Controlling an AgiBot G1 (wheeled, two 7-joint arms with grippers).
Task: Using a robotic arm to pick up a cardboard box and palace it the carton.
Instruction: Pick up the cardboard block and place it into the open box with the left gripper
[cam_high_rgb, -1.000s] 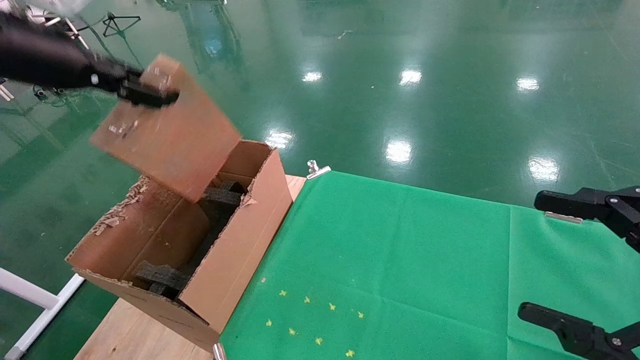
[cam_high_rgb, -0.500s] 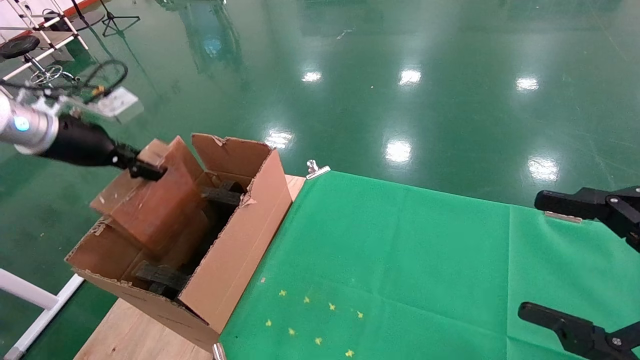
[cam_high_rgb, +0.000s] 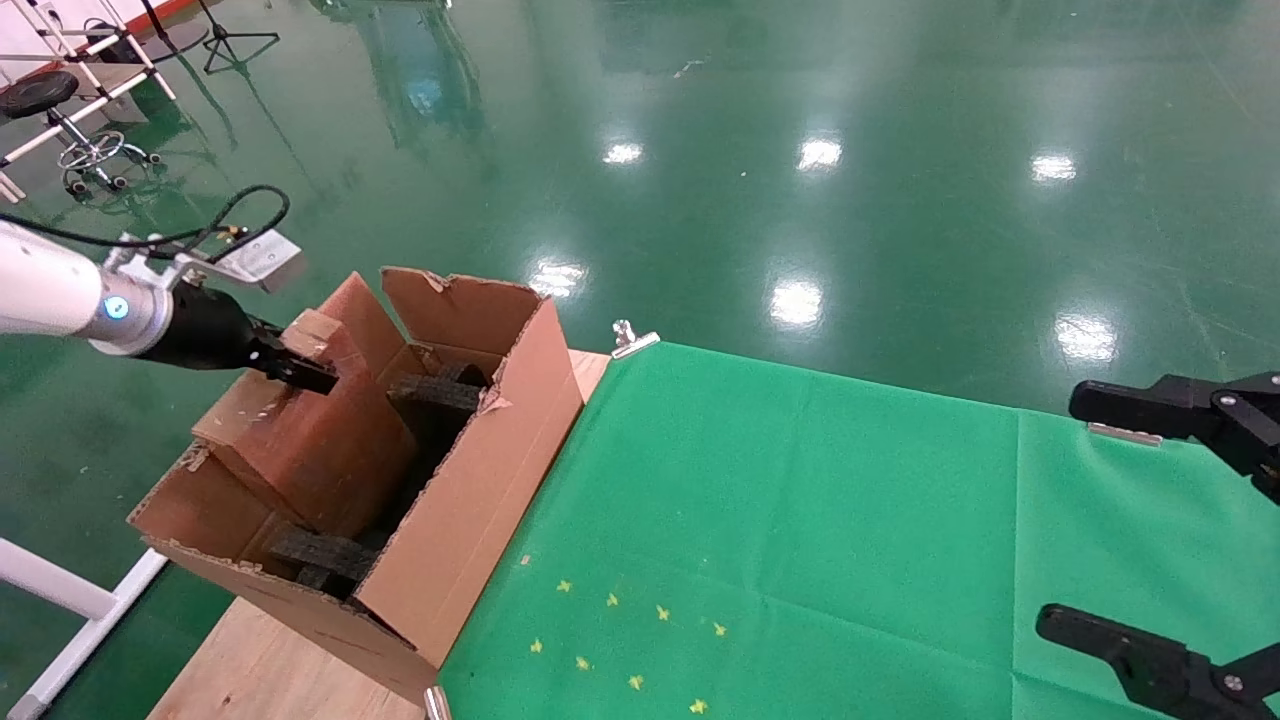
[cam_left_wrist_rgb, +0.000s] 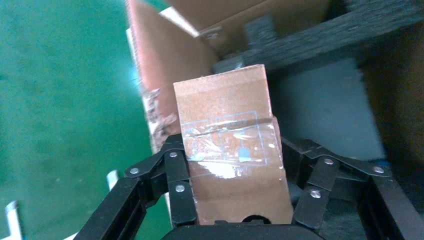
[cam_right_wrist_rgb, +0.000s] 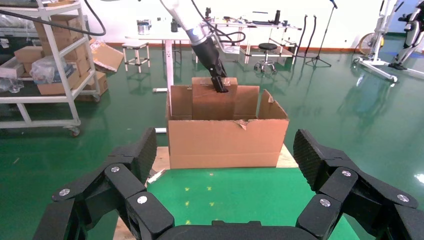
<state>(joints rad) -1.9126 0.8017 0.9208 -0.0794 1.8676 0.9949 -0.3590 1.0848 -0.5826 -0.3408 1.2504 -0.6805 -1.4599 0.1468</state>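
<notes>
My left end effector (cam_high_rgb: 300, 368) pinches the one cardboard box (cam_high_rgb: 310, 440) by its top narrow end, fingers (cam_left_wrist_rgb: 177, 190) pressed on both broad faces. The box stands tilted, lower part inside the carton (cam_high_rgb: 470, 500), upper part above the ragged rim. It sits toward the carton's outer long wall, with open room between it and the inner wall. Two black foam blocks (cam_high_rgb: 440, 390) show inside, one at each end. One carton, at the tabletop's (cam_high_rgb: 260, 670) left edge, beside the green cloth (cam_high_rgb: 800, 540). My right end effector (cam_right_wrist_rgb: 222, 200) hangs spread wide and holds nothing, over the cloth's right side.
</notes>
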